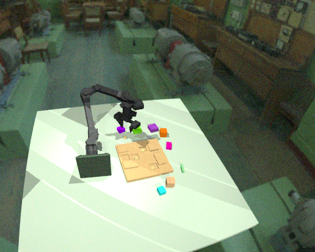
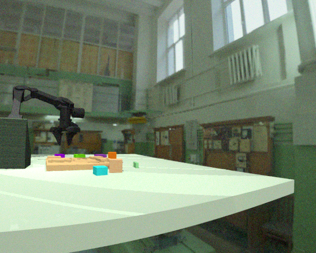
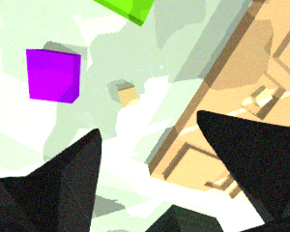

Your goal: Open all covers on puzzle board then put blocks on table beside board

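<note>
Holding the pincer (image 1: 126, 128) (image 2: 65, 144) (image 3: 148, 122) apart, nothing between the fingers, well above the counter (image 1: 97, 211) (image 2: 179, 217) (image 3: 19, 116). Small tan block (image 1: 124, 137) (image 3: 129, 97) out on the counter, just beside the puzzle board (image 1: 133, 173) (image 2: 71, 165) (image 3: 232, 63) but apart from it. More pale blocks in the board: far-side block (image 1: 143, 149) (image 3: 262, 97), middle block (image 1: 136, 157), near-side block (image 1: 153, 167). Can't confirm from here that every cover is fully open. Probably between blocks now: one out, three to go. Best next move: shift over the board at height, fingers off the violet cube (image 1: 121, 129) (image 2: 59, 155) (image 3: 53, 77) and green block (image 1: 137, 130) (image 2: 79, 156) (image 3: 130, 7). Pick one well, centre in the wrist view, square the fingers to the block faces before going down. Narrow the opening enough to fit the well, with slack on both sides. Descend straight; a slanted entry could catch the rim or nudge a cover back. Close gently, lift vertical until past the covers, then carry. Set down flat beside the board, not on top of the first block, and release before rising.
</note>
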Controlling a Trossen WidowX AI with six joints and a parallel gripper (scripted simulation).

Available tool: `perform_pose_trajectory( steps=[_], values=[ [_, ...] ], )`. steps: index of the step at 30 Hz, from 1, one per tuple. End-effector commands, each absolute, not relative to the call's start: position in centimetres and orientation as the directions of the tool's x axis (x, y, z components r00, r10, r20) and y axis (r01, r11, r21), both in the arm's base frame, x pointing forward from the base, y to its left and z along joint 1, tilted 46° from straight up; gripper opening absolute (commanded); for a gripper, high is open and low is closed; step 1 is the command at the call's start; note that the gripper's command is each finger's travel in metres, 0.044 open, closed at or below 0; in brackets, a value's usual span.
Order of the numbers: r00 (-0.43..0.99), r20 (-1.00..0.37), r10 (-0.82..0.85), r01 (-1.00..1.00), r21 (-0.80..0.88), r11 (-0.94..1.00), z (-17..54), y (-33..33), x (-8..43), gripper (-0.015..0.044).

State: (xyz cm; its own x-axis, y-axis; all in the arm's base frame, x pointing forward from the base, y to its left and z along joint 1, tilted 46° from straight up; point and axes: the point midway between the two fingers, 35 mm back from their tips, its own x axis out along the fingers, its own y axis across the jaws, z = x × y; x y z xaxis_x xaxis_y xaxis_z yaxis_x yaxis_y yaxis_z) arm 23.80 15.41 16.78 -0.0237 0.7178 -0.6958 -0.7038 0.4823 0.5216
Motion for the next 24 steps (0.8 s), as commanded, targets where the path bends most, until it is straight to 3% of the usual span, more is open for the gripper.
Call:
perform_pose_trajectory(
  steps=[1, 11, 24],
  values=[
    [-0.029, -0.702, 0.711, -0.568, 0.597, 0.566, 15.4, 14.3, 24.9, 0.0256],
    [-0.028, -0.716, 0.698, -0.113, 0.696, 0.710, 11.5, 10.7, 27.3, 0.0000],
    [-0.032, -0.715, 0.699, 0.522, 0.584, 0.621, 6.2, 5.5, 28.8, 0.0000]
  ],
)
